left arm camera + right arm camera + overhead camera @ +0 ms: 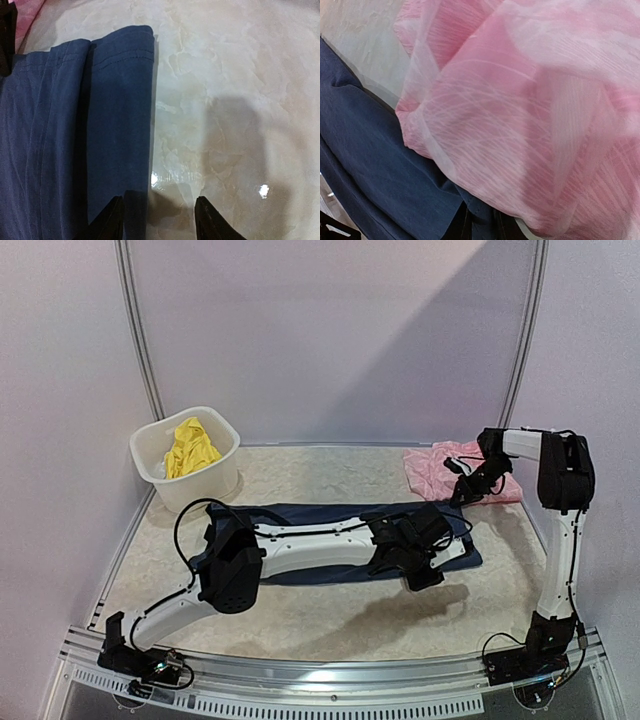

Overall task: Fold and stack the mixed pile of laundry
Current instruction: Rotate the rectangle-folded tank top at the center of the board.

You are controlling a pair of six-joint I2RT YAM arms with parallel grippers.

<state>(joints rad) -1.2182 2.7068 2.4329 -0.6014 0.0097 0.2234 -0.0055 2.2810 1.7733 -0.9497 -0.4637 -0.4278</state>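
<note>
At the right end of the navy top (45, 140), the L gripper (159, 202) hangs low w/ jaws roughly half apart and nothing btwn them. One finger is over the cloth's folded edge, the other over bare table (240, 75). The top lies flat mid-table as a long left-right strip, already doubled lengthwise.

Far right, the R gripper (462, 488) is down where the pink piece (520, 100) overlaps the top's far-right corner. Its jaws look narrow, but can't tell if they've caught navy, pink, both or nothing, since the wrist view is mostly pink cloth. The yellow piece (190, 448) sits in the tub (150, 445), far left.

Step in hand, prob.: straighten the top's far-right corner w/ the R gripper while the L one moves off left.

To do it well:
- R side should pinch navy only. The sheer pink could ride along, so get it clear of the corner first.
- L side should move clear of the near corner and drag neither layer.
- Draw the far-right corner out flat so the edges line up w/o skew.
</note>
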